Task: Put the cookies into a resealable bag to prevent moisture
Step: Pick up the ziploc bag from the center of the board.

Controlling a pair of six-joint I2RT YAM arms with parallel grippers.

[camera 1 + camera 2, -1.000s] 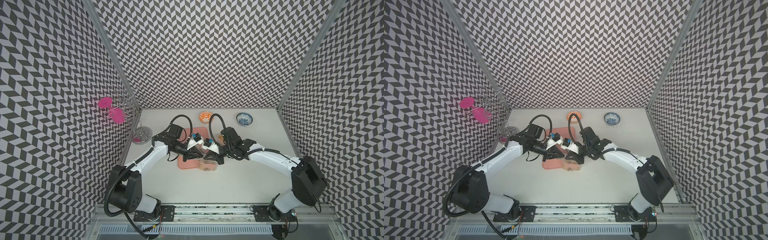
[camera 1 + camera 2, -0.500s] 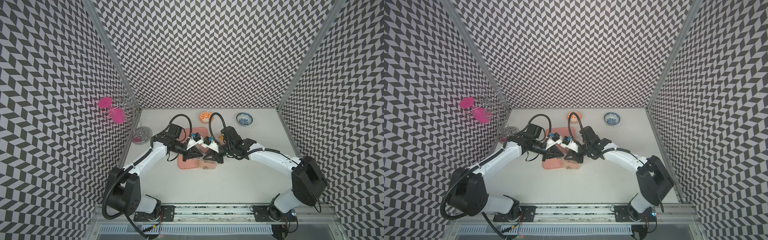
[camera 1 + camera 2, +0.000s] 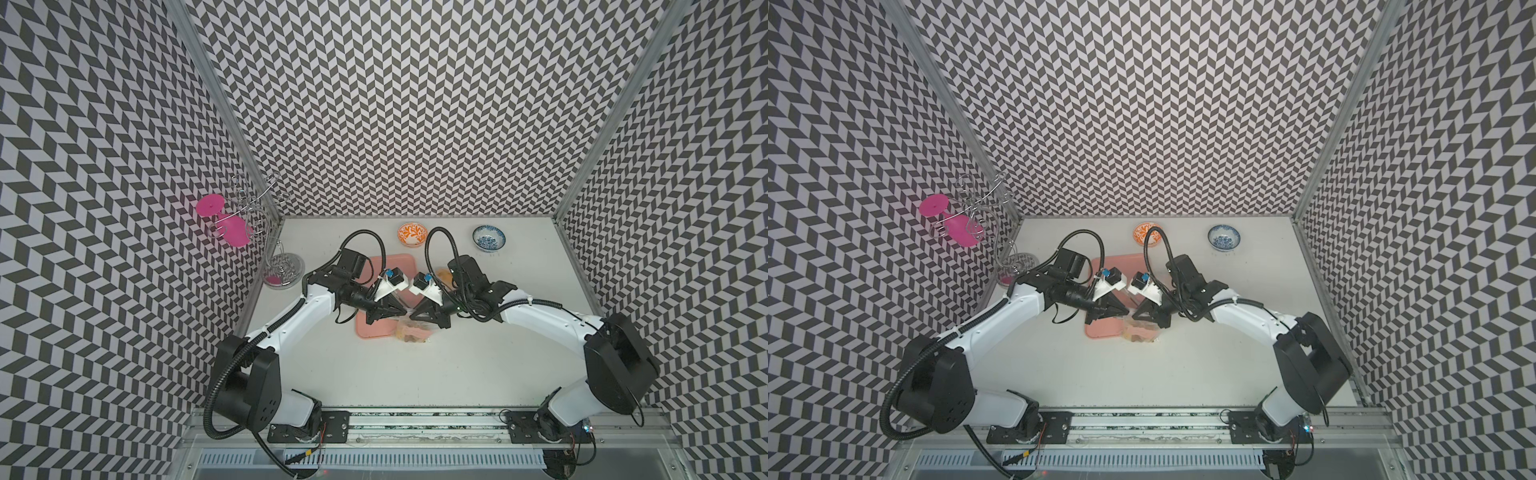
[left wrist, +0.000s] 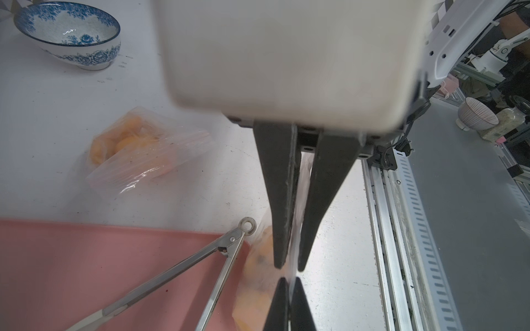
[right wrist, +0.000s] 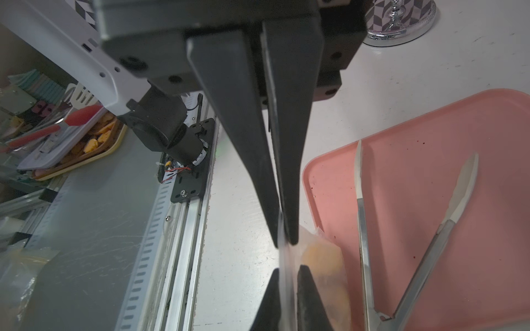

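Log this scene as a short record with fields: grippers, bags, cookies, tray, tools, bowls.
held bag: clear, at pink tray edge
left gripper: shut on held bag's top edge
right gripper: shut on the same edge
cookies: orange, inside held bag
pink tray: holds metal tongs
second bag: on table, orange pieces inside
bowls: orange bowl, blue bowl, at back

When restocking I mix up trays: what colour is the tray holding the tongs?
Plain pink. The tray shows best in the right wrist view.

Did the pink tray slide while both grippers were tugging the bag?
No. The pink tray has not shifted: its far edge keeps the same gap to the orange bowl.
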